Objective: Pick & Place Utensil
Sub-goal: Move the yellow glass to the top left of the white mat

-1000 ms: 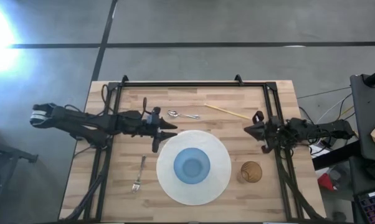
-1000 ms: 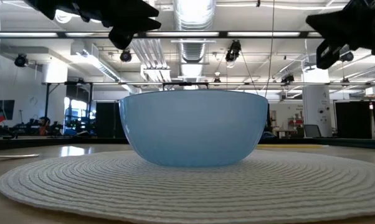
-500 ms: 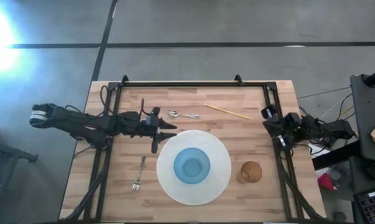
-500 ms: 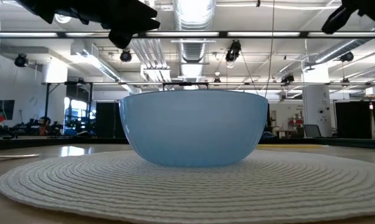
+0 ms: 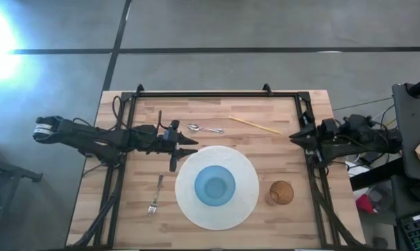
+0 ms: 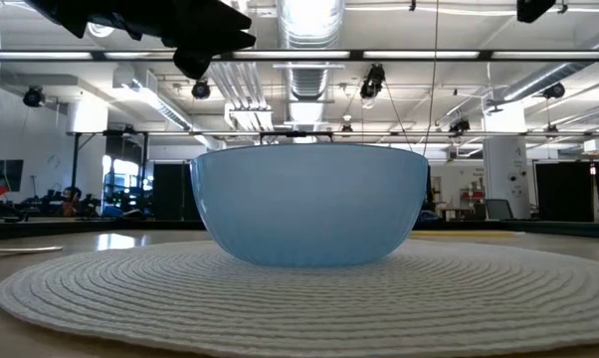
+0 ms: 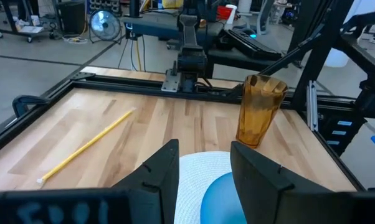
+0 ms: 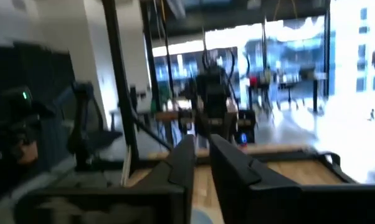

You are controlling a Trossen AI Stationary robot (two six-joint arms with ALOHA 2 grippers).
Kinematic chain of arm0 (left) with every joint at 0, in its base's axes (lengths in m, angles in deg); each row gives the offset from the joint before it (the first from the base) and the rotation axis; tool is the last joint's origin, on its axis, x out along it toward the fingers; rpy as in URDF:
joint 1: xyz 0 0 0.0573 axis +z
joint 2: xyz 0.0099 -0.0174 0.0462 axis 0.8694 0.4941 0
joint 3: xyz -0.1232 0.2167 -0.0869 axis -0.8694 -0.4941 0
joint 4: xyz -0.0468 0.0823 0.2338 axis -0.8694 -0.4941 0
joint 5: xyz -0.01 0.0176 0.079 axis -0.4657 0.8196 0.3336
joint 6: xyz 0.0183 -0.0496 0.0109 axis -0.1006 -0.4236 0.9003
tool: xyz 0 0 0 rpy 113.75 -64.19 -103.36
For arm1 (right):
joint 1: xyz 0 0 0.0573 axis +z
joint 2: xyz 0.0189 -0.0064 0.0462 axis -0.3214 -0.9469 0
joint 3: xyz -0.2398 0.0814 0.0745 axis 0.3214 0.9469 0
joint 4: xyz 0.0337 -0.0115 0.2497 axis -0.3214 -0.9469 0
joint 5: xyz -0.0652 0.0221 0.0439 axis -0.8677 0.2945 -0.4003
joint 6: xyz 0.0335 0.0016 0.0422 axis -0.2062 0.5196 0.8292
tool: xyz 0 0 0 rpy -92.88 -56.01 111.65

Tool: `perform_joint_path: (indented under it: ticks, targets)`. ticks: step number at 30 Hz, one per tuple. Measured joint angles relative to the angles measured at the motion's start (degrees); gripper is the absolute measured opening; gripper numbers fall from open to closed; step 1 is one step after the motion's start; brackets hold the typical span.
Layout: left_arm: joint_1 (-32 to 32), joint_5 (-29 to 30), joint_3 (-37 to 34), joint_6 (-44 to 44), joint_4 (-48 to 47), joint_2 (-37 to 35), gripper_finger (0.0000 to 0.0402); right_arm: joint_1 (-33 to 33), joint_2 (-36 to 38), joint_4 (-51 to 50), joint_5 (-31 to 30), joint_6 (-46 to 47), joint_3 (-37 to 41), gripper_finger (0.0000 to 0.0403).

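Step in hand: I see no approach to a utensil now, nothing gripped yet; which utensil is meant I cannot tell from the task line.
Left gripper (image 5: 189,146): hovers above the table just left of the white mat (image 5: 248,202), fingers apart by a moderate gap, holding nothing.
Spoon (image 5: 204,129): lies on the wood just beyond the left gripper, toward the far edge, a little right of the jaws and not between them.
Fork (image 5: 155,195): lies nearer me, left of the mat, apart from the jaws.
How I'd do it: line the fingers across the thin handle, come straight down, close only when the handle sits between them.
Right gripper (image 5: 298,135): still moving, drawn up and back to the right edge, fingers nearly closed, empty.
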State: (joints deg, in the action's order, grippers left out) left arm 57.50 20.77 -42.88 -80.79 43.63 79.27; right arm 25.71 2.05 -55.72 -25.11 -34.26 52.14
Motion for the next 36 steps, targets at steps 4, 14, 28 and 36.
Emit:
perform_joint_path:
  ticks: [4,14,28,36]
  targets:
    - [0.0,0.0,0.0,-0.2,0.0,0.0,0.0135,0.0,-3.8,-8.1,0.4,1.2,-6.7,0.0104]
    - [0.0,0.2,0.0,-0.3,-0.2,0.0,0.0135,0.0,-14.5,-27.7,2.8,5.6,-21.6,0.0178]
    - [0.0,0.4,0.0,-0.3,-0.5,0.0,0.0135,1.3,-29.7,-45.3,15.3,17.6,-35.0,0.0171]
    - [0.0,0.4,0.0,-0.2,-0.5,0.0,0.0135,6.9,-36.8,-48.3,15.4,22.9,-39.2,0.0171]
